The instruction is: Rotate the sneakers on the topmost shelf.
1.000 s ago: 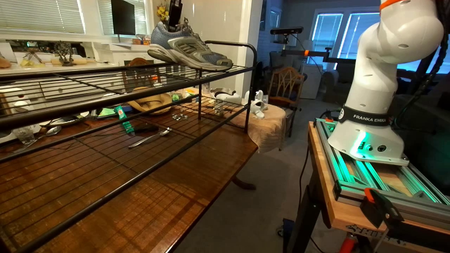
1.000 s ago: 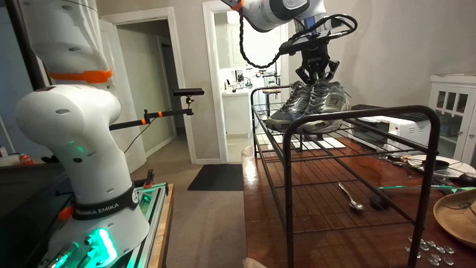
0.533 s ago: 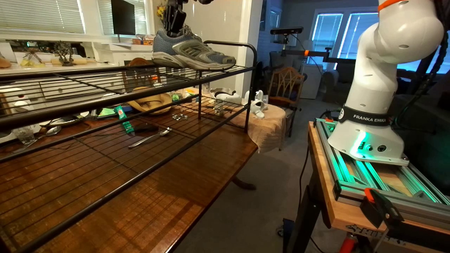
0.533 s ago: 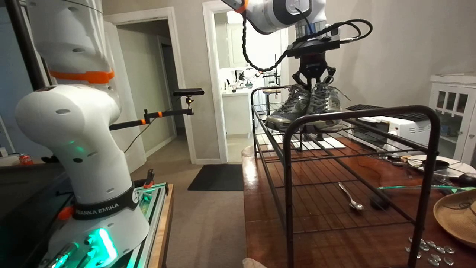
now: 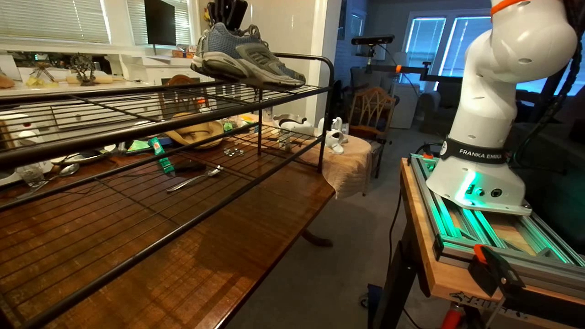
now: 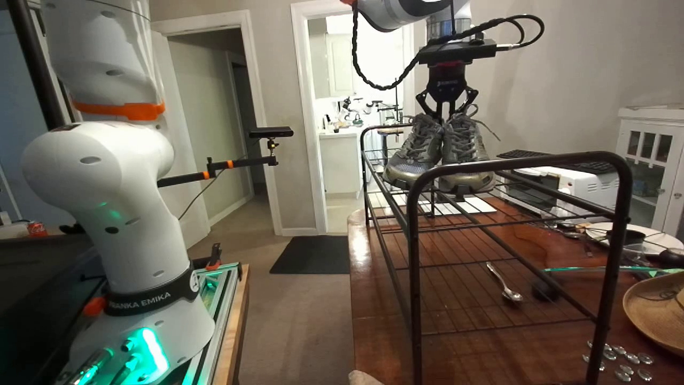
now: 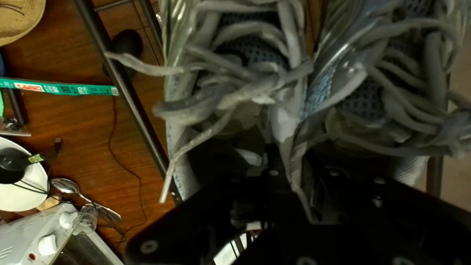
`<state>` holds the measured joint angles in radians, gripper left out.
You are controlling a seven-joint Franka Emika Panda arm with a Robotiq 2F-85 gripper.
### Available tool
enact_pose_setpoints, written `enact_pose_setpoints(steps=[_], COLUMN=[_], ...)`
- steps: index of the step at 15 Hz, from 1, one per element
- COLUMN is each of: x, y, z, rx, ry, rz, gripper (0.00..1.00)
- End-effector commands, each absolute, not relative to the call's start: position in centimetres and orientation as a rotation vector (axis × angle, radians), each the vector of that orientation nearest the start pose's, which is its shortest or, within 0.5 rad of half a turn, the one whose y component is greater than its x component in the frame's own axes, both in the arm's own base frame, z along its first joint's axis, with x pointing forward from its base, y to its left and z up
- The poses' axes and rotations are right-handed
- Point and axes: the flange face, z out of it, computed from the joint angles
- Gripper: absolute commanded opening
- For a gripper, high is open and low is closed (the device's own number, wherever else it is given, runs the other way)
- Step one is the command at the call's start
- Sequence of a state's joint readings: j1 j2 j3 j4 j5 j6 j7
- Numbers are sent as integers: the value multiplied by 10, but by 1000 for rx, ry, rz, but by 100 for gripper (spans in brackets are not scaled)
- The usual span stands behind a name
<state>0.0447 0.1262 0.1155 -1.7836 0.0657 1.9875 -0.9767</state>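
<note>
The silvery-grey sneakers stand side by side at one end of the topmost shelf in both exterior views (image 5: 244,59) (image 6: 464,152). The shelf is the top tier of the black wire rack (image 5: 183,122) (image 6: 523,161). The sneakers' heels are raised above the bars; whether the toes touch them is unclear. My gripper (image 6: 445,115) points down, with its fingers inside the two shoe openings. In the wrist view the gripper (image 7: 294,165) is shut on the adjoining inner walls of both sneakers (image 7: 235,73). Its fingertips are dark and partly hidden by the shoes and laces.
The rack stands on a brown wooden table (image 6: 374,342). A raised rounded rail (image 5: 315,57) closes the rack's end beside the shoes. A white toaster oven (image 6: 577,184), a spoon (image 6: 504,283), a straw hat (image 6: 657,310) and a plate (image 6: 641,238) lie around or below the rack.
The heels were raised one second ago, lower near the bars half a second ago, and are raised again now. The gripper has turned clearly, and the toes have swung a little with it.
</note>
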Motion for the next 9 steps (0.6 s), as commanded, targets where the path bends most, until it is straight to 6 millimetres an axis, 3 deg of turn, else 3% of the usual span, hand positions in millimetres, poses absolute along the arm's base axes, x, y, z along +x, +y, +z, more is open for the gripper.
enact_pose_setpoints(steps=[1,9], x=[604,591], y=[100,124], z=[494,481], rx=[-2562,-2325], ry=[-1790,-2054], rz=[-87,-24], gripper=[4,4])
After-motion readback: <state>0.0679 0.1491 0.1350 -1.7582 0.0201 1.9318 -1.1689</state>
